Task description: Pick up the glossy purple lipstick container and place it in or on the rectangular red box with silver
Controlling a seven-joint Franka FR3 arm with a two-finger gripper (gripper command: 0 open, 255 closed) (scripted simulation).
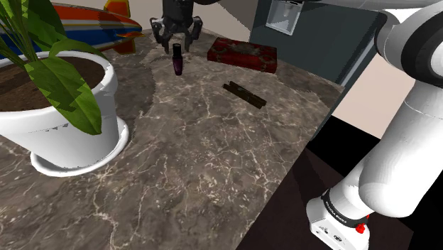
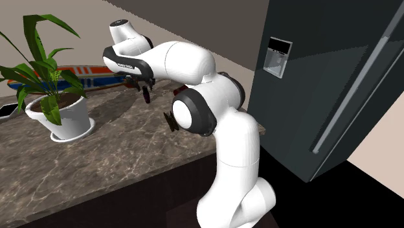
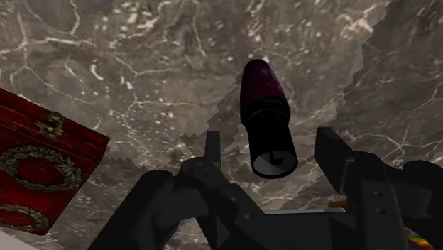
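The purple lipstick container (image 1: 177,60) with a black top stands upright on the marble counter (image 1: 199,163). My gripper (image 1: 176,40) hangs just above it, open. In the wrist view the lipstick container (image 3: 266,113) sits between the two spread fingers of the gripper (image 3: 273,153), and neither finger touches it. The red box (image 1: 241,54) with silver ornament lies flat on the counter, a short way towards the shoulder view's right of the lipstick. Its lid and clasp show beside the gripper as the red box (image 3: 42,170). From the second exterior view the gripper (image 2: 144,84) hovers over the lipstick (image 2: 147,94).
A white pot with a green plant (image 1: 67,121) stands at the shoulder view's left. A dark flat object (image 1: 245,94) lies near the counter's right edge. A red, white and blue toy rocket lies at the back. A dark refrigerator (image 2: 324,84) stands beyond the counter.
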